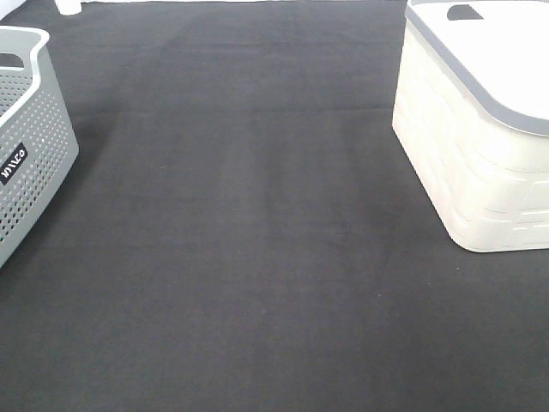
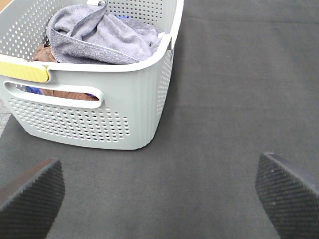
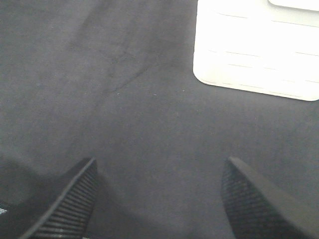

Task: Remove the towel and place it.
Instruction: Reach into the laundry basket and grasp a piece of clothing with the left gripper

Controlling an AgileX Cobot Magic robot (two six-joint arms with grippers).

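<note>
The grey-lavender towel (image 2: 99, 37) lies crumpled on top of other cloths inside the grey perforated basket (image 2: 99, 119), seen in the left wrist view. In the exterior high view only part of that basket (image 1: 30, 137) shows at the left edge, and the towel is hidden there. My left gripper (image 2: 159, 199) is open and empty, hovering above the dark mat some way from the basket. My right gripper (image 3: 159, 199) is open and empty above the mat near the white basket (image 3: 254, 55). Neither gripper shows in the exterior high view.
A white basket with a grey rim (image 1: 480, 146) stands at the right of the dark mat (image 1: 257, 240). Brown (image 2: 65, 93) and blue cloths lie under the towel in the grey basket. A yellow strip (image 2: 25, 71) sits on its rim.
</note>
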